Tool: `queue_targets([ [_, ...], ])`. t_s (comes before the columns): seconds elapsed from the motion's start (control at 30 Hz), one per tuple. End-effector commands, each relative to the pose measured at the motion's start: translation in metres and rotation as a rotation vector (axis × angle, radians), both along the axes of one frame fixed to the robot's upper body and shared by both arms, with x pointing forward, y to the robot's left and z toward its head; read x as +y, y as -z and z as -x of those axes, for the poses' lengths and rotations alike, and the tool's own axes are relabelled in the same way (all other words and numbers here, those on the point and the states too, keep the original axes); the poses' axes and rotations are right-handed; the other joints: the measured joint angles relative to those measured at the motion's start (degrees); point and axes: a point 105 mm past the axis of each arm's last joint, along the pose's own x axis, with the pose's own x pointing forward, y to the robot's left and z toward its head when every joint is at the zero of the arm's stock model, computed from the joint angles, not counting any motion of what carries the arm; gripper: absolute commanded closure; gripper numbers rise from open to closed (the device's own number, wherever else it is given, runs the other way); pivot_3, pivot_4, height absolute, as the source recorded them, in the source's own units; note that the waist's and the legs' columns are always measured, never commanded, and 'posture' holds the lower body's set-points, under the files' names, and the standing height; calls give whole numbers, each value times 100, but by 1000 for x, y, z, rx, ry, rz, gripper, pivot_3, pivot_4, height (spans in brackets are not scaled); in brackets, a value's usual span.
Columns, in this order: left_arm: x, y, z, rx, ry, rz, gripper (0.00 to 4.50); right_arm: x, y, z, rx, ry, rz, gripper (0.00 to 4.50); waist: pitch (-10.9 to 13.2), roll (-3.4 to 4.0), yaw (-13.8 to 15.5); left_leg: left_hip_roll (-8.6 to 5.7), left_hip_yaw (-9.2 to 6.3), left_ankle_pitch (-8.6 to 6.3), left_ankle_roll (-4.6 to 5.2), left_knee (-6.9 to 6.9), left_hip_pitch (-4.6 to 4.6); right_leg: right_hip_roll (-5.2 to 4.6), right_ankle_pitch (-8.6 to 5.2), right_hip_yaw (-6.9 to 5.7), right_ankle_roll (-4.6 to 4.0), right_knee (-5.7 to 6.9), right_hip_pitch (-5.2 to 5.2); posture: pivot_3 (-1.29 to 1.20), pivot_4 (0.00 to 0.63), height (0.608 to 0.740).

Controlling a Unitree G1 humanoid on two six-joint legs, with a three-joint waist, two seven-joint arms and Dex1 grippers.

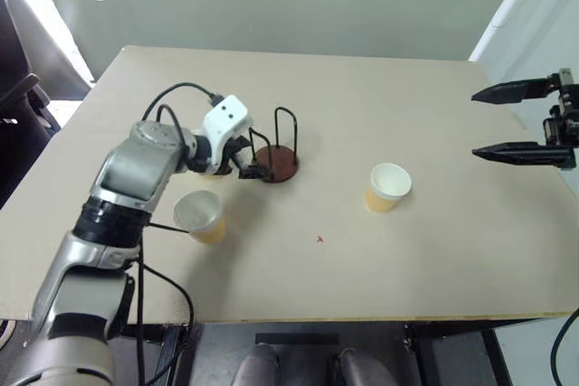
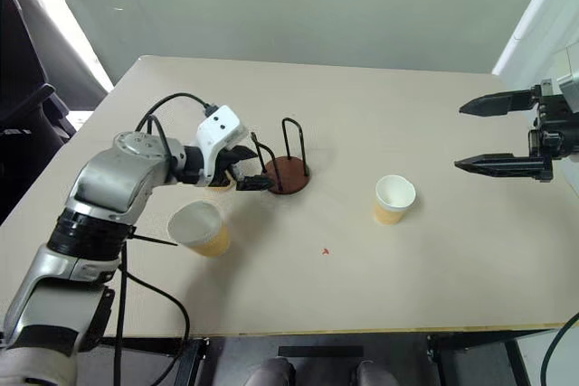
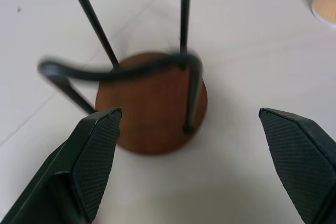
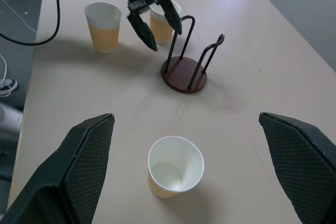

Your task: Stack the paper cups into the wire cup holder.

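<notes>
The wire cup holder (image 1: 282, 165), a reddish-brown disc with black wire loops, stands empty near the table's middle. My left gripper (image 1: 251, 164) is open right at its left side, and the holder base (image 3: 152, 108) sits just past the spread fingers. One yellow-orange paper cup (image 1: 203, 217) stands upright near my left forearm. A second paper cup (image 4: 161, 23) stands behind the left gripper, partly hidden. The third paper cup (image 1: 389, 187) stands upright right of the holder. My right gripper (image 1: 476, 124) hovers open, high over the table's right edge, pointing left.
The pale table (image 1: 362, 268) ends close in front and at the right near a white wall. A dark chair (image 1: 14, 106) stands off the left edge. Black cables (image 1: 176, 89) loop off my left wrist. A small red mark (image 1: 318, 240) lies on the table.
</notes>
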Motion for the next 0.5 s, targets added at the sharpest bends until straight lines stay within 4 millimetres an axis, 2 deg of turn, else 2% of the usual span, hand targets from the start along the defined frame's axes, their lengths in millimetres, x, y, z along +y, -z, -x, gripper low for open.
queue_targets([
  [0.03,-7,-13,-6,-49,15,38,617,-2,-14,8,-62,11,-14,0,0,-1,10,0,2,0,0,0,0,0,0,1,1,-1,2,0,150,740],
  [0.1,-11,-13,-8,-44,19,63,1260,-2,-13,9,-62,17,-17,0,0,-1,25,0,5,0,0,1,-1,1,1,2,3,-4,1,0,150,740],
  [0.37,-13,-12,-13,-51,19,63,4325,-1,-13,10,-71,31,-25,0,0,-1,56,1,21,0,2,4,-1,6,3,10,10,-10,1,0,150,740],
  [0.5,-16,-17,-10,-57,48,69,4419,-1,-13,11,-70,27,-24,0,0,0,65,-1,18,-3,11,9,-1,5,6,15,17,-11,3,0,150,740],
])
